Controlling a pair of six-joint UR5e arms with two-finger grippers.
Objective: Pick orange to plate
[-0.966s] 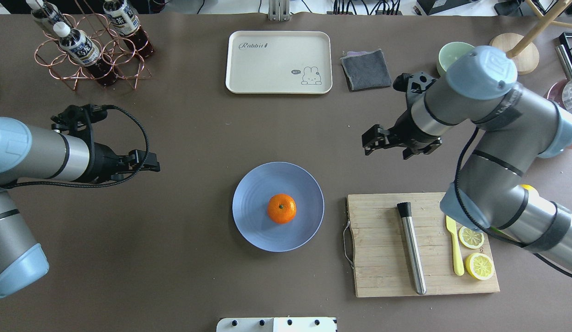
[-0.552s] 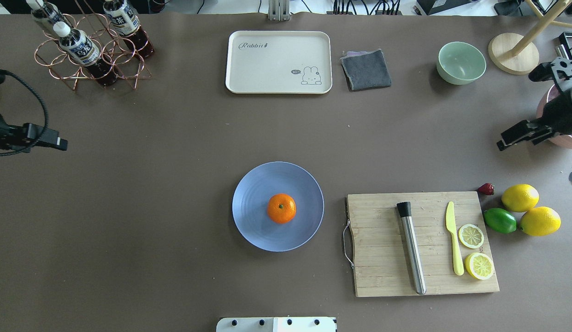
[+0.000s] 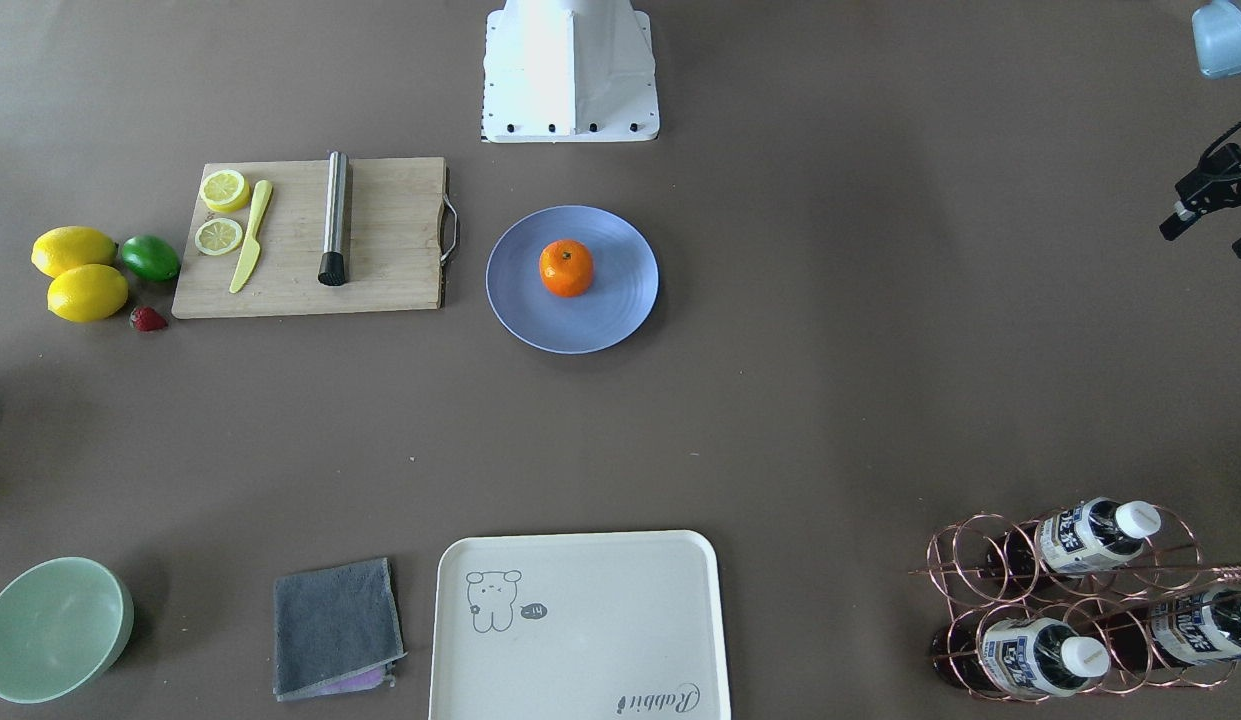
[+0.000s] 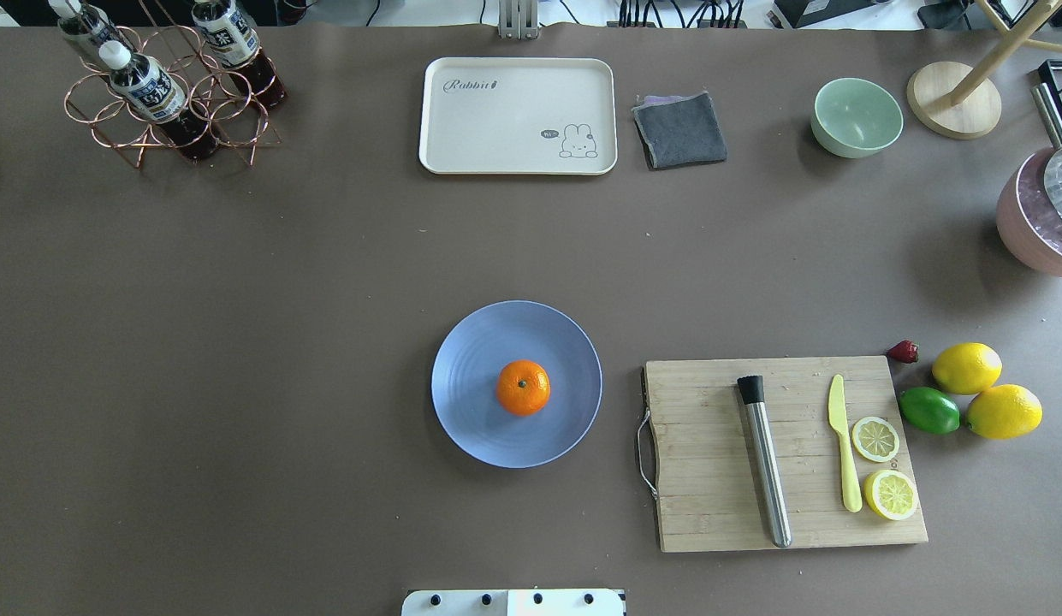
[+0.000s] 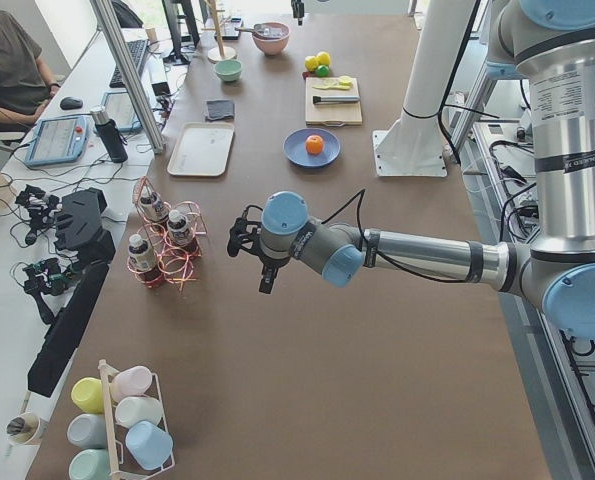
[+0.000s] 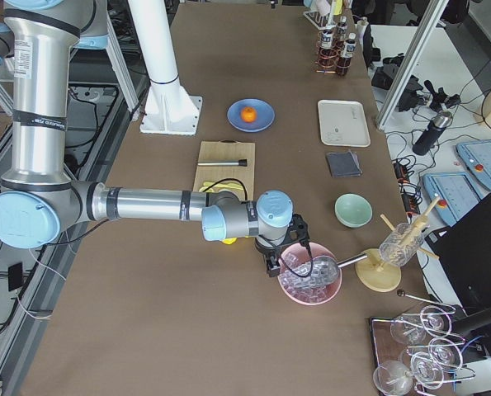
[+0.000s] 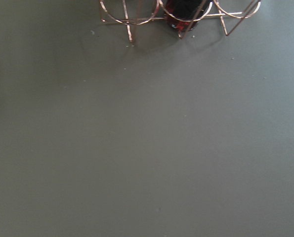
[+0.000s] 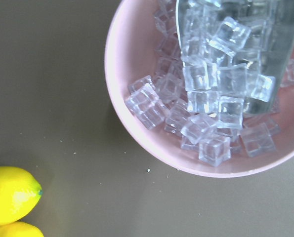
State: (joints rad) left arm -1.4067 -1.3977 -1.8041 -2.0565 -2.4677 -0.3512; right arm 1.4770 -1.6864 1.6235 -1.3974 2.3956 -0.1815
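Orange: the orange (image 4: 523, 387) sits on the plate (image 4: 466, 415), just off its centre toward 4 o'clock in the overhead view, stem dimple up, with nothing touching it.
Plate: mid-table, with the cutting board (image 4: 710, 479) just beside it at 3 o'clock and the cream tray (image 4: 513, 111) well apart at 12 o'clock.
Step in hand: I judge the placing done, since the fruit is at rest on its target and both arms are far from it.
Next move: probably nothing more with the fruit; any further arm travel should keep clear of the plate so the round fruit is not set rolling.
Left gripper: the left gripper (image 5: 242, 240) hangs over the table, past the 9 o'clock edge of the overhead view, near the bottle rack (image 5: 167, 245). No object shows in it, and its fingers are spread wide.
Right gripper: the right gripper (image 6: 278, 256) is at the 3 o'clock end, above the pink bowl (image 6: 311, 289) of ice cubes. Its fingers are spread wide too, and its wrist view shows no fingers.
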